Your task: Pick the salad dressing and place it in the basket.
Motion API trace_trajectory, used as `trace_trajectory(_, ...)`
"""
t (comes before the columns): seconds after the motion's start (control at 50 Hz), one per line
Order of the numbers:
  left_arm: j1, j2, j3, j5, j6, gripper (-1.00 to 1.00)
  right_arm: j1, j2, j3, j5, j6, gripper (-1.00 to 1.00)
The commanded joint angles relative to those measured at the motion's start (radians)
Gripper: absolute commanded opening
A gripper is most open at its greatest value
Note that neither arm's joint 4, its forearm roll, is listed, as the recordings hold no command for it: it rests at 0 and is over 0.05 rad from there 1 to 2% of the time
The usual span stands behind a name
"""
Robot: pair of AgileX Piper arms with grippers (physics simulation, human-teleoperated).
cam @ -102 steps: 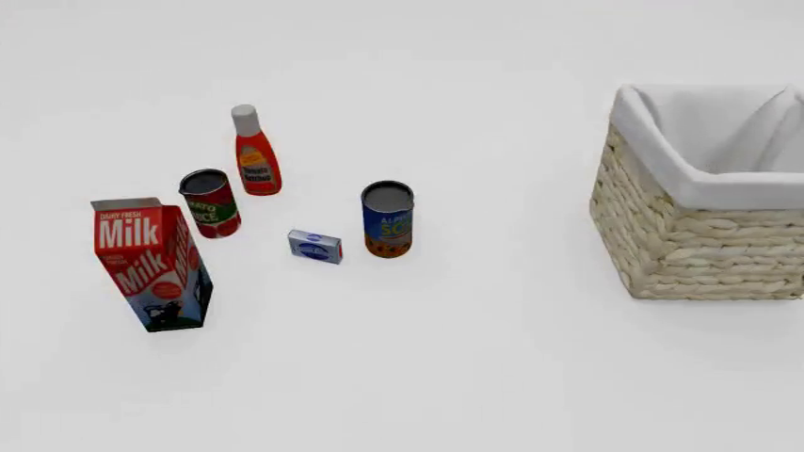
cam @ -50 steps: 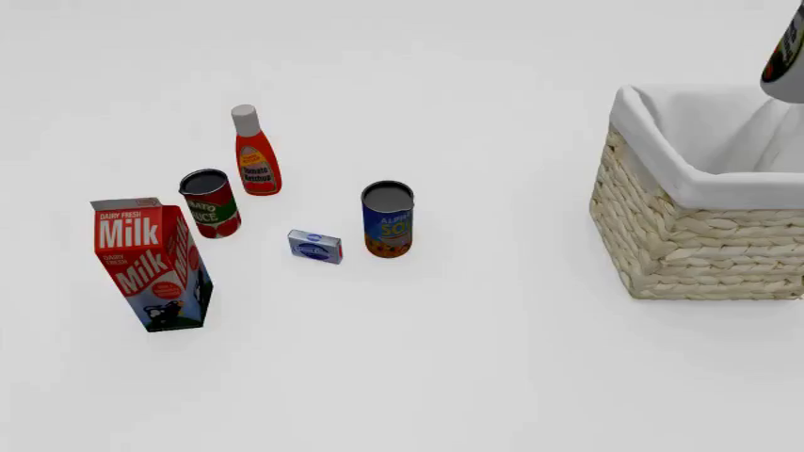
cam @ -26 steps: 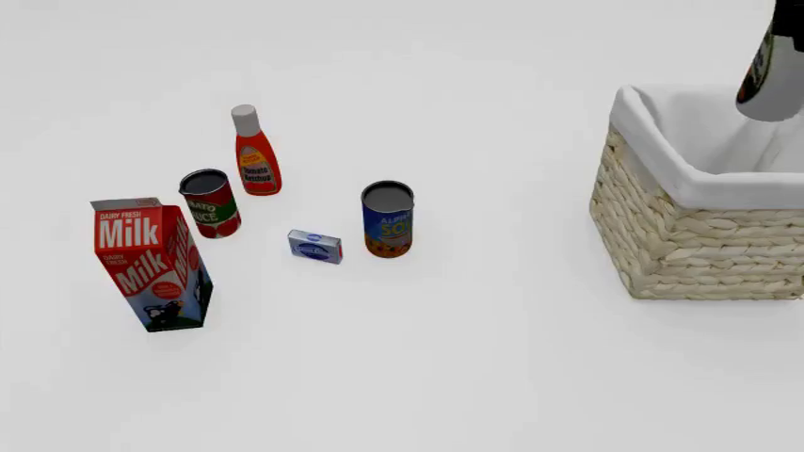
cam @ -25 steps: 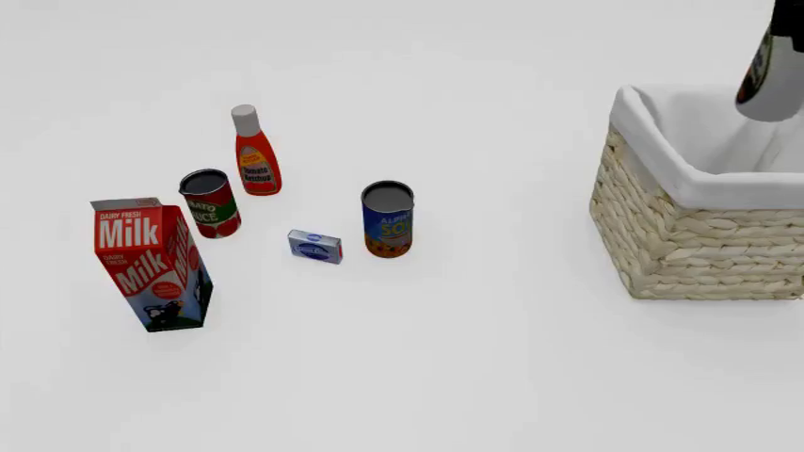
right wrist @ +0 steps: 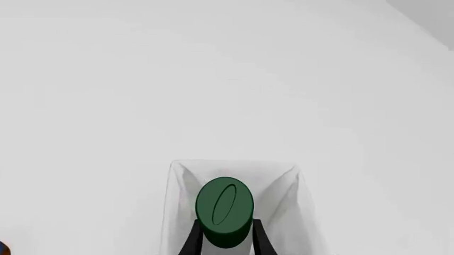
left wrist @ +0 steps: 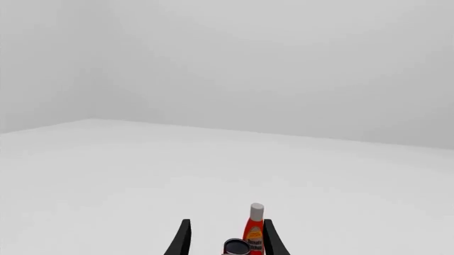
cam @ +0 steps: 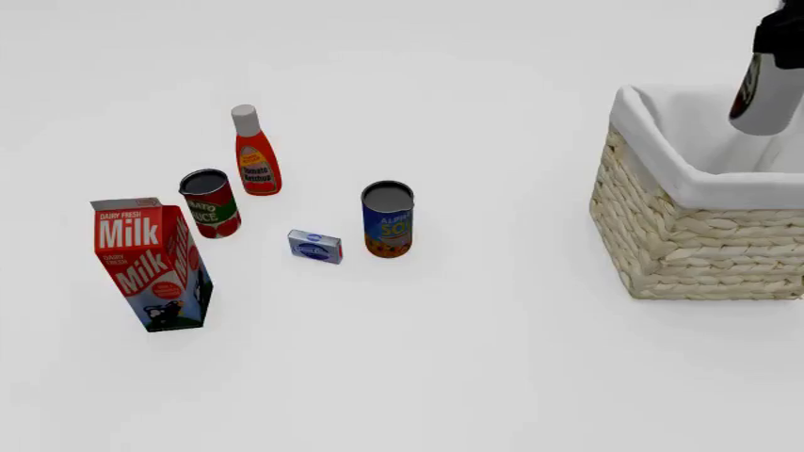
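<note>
The salad dressing (cam: 763, 97), a white bottle with a green-and-red label, hangs tilted above the far right part of the wicker basket (cam: 684, 235). My right gripper (cam: 786, 30) is shut on its upper part at the frame's top right corner. In the right wrist view the dark green cap (right wrist: 224, 211) sits between the fingers (right wrist: 190, 241), with the basket's white lining (right wrist: 178, 196) below it. My left gripper (left wrist: 225, 223) is open and empty, and does not show in the front view.
At the left of the table stand a milk carton (cam: 151, 264), a red can (cam: 210, 202), an orange bottle with a white cap (cam: 255, 153), a blue can (cam: 388, 219) and a small blue box (cam: 315, 246). The orange bottle (left wrist: 254, 229) shows beyond my left fingers.
The salad dressing came into view at the top right and moved down and left over the basket, held by my right gripper. Everything else stayed put.
</note>
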Motion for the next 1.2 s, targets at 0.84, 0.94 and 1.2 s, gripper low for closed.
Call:
trace_trajectory(0.84, 0.012, 0.000, 0.016, -0.012, 0.003, 1.00, -0.033, 0.064, 0.099, -0.077, 0.069, -1.00)
trace_trajectory(0.94, 0.012, 0.000, 0.013, -0.010, 0.003, 1.00, -0.039, 0.070, 0.111, -0.089, 0.075, -1.00)
trace_trajectory(1.2, 0.015, 0.000, 0.011, -0.007, 0.005, 1.00, -0.060, 0.086, 0.128, -0.110, 0.083, -1.00)
